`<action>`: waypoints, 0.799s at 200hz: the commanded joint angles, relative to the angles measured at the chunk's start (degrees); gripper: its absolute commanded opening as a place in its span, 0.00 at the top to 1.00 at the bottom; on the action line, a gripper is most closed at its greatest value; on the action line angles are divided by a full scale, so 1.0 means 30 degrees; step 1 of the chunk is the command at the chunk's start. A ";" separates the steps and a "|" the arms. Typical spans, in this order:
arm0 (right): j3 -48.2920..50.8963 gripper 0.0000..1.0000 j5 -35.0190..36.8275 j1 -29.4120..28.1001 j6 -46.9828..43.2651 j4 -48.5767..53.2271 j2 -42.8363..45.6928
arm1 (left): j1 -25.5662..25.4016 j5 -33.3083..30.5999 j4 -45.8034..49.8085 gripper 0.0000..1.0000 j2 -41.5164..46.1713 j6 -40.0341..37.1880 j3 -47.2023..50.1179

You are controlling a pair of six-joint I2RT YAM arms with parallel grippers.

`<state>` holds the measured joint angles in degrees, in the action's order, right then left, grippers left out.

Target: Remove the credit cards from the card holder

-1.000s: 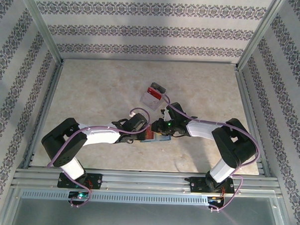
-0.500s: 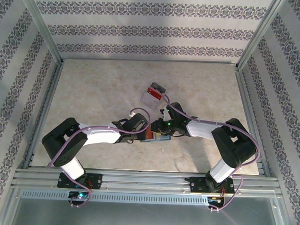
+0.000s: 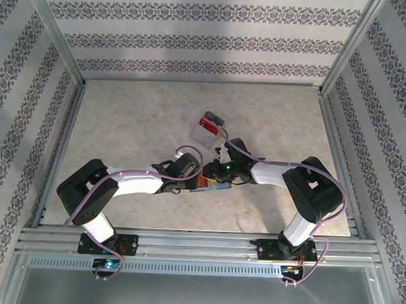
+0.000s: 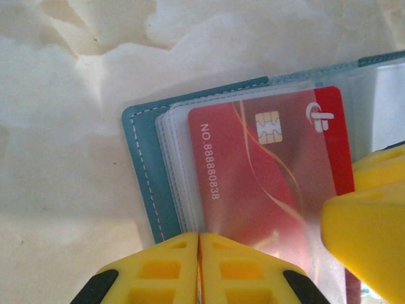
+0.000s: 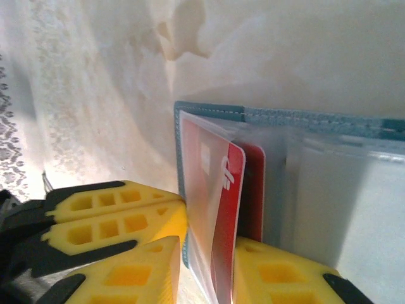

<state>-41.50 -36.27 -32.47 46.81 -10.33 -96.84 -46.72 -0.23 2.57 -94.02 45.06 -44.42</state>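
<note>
"no.888880838" on the red credit card (image 4: 272, 177)

Left arm (image 3: 137, 183): bolted at the table's (image 3: 123, 121) near edge, elbow low, forearm stretched right toward mid-table. Left gripper (image 4: 199, 269): yellow fingers pressed flat together, tips angled down at the table. Right arm (image 3: 276, 174): mounted at the near edge, elbow raised, forearm reaching left. Right gripper (image 5: 207, 256): jaws narrowly parted, clamped either side of a sleeved red card (image 5: 218, 209). Grippers just beside each other, tip to tip, at mid-table.
</note>
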 commanded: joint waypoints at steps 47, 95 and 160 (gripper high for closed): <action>0.1402 0.77 -0.2257 0.1018 0.0798 -0.3497 0.0579 | 0.0134 0.0605 0.1070 0.91 -0.1021 0.0336 0.0103; 0.1730 0.81 -0.2415 0.1301 0.0990 -0.3999 0.0609 | 0.0134 0.0557 0.1163 0.91 -0.0976 0.0393 0.0108; 0.2215 0.89 -0.2208 0.1945 0.0892 -0.3831 0.1019 | 0.0163 0.0428 0.1260 0.91 -0.0799 0.0423 0.0270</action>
<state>-35.73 -41.69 -27.55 49.63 -19.75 -96.05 -46.70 -0.03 2.11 -94.45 45.54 -44.64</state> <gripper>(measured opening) 0.119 0.087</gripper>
